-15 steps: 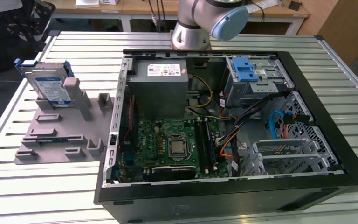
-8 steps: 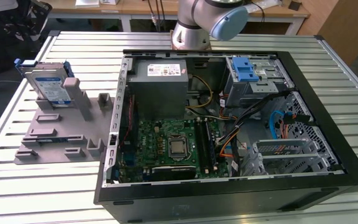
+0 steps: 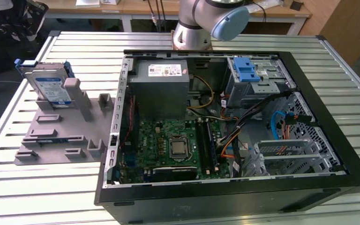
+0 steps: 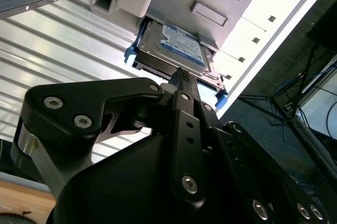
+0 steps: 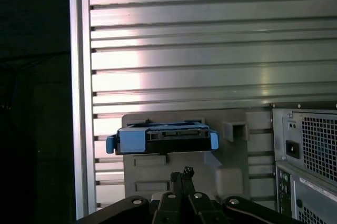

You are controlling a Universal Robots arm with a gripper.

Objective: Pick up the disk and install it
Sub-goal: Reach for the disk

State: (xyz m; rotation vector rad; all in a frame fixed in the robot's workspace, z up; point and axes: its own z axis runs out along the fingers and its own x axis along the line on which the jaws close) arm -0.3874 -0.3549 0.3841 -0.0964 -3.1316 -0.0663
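The flat silver disk (image 3: 47, 86), blue-labelled and framed in blue plastic, stands on edge in the matte grey holder plate (image 3: 55, 136) on the ribbed aluminium table (image 3: 42, 187), at the exterior view's left of the open black computer case (image 3: 230, 199). In the first wrist view the black gripper (image 5: 181, 174) is pinched together, empty, apart from the disk.

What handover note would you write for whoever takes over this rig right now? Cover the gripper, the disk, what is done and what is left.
Gripper: shut, holding nothing, pointed at the disk but not gripping it.
Disk: on edge in the grey holder plate, at the exterior view's left, outside the computer case.
Done: nothing that shows.
Left: disk not yet picked up, not yet installed.
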